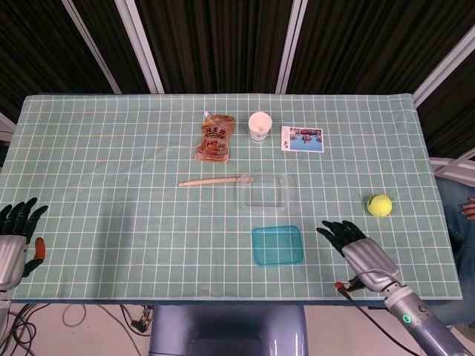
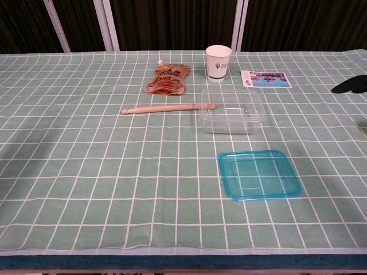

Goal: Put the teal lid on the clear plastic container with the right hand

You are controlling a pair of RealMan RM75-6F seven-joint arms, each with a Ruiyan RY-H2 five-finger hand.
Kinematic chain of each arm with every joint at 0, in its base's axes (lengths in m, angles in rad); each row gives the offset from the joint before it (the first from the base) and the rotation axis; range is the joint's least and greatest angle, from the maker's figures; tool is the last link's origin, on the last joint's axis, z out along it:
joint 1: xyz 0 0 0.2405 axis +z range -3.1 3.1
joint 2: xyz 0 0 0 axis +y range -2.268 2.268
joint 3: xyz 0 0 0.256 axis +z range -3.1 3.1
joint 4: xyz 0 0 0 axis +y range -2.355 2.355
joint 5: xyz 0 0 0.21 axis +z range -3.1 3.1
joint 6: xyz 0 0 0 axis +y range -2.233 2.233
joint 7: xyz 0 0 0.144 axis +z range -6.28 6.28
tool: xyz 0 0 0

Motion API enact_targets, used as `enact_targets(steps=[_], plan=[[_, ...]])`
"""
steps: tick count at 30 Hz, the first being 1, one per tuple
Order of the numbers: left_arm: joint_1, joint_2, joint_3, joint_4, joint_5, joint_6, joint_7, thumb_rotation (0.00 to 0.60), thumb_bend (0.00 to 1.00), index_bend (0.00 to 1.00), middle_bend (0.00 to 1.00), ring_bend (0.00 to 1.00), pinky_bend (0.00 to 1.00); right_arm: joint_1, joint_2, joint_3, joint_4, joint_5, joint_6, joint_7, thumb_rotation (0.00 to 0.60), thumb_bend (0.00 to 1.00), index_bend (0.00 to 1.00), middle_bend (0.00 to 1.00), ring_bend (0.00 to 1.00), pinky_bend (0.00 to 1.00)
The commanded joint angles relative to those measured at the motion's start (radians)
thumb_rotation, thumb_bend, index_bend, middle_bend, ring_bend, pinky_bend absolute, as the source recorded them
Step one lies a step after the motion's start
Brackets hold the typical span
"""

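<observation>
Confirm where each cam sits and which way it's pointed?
Head view: high above the near table edge, looking steeply down on the green checked tablecloth; the left robot hand and right robot hand both show.
Chest view: low at the near edge, facing across the table; only dark fingertips enter at right.
Shared: square teal plastic lid, clear plastic container, white paper cup.

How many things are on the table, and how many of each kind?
teal lid: 1
clear plastic container: 1
wooden stick: 1
brown pouch: 1
paper cup: 1
picture card: 1
tennis ball: 1
Total: 7
</observation>
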Motion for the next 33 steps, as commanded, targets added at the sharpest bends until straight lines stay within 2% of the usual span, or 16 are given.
enact_targets(steps=[1, 6, 10, 14, 22, 33], plan=[[0.0, 0.0, 0.0, -0.002, -0.002, -0.002, 0.003, 0.6, 0.66, 0.11, 0.0, 0.0, 0.0, 0.062, -0.139, 0.055, -0.063, 0.211, -0.054, -0.241, 0.6, 0.13, 0.0, 0.02, 0.0, 0.0], [0.001, -0.001, -0.003, -0.005, -0.009, -0.002, 0.003, 0.6, 0.66, 0.11, 0.0, 0.0, 0.0, 0.111, -0.287, 0.085, -0.071, 0.443, -0.002, -0.476, 0.6, 0.13, 0.0, 0.03, 0.0, 0.0], [0.0, 0.0, -0.003, -0.007, -0.012, -0.005, 0.003, 0.6, 0.66, 0.11, 0.0, 0.0, 0.0, 0.14, -0.382, 0.094, -0.059, 0.535, 0.058, -0.586, 0.6, 0.13, 0.01, 0.05, 0.0, 0.0], [0.0, 0.0, -0.003, -0.009, -0.014, -0.007, 0.004, 0.6, 0.66, 0.11, 0.0, 0.0, 0.0, 0.163, -0.446, 0.098, -0.049, 0.581, 0.091, -0.644, 0.6, 0.13, 0.01, 0.11, 0.0, 0.0], [0.0, 0.0, -0.004, -0.011, -0.019, -0.01, 0.001, 0.6, 0.66, 0.11, 0.0, 0.0, 0.0, 0.228, -0.534, 0.122, -0.023, 0.671, 0.118, -0.725, 0.6, 0.13, 0.01, 0.14, 0.0, 0.0], [-0.001, 0.003, -0.005, -0.013, -0.03, -0.019, 0.001, 0.6, 0.66, 0.11, 0.0, 0.0, 0.0, 0.302, -0.589, 0.128, 0.056, 0.773, 0.112, -0.785, 0.6, 0.13, 0.01, 0.17, 0.0, 0.0]])
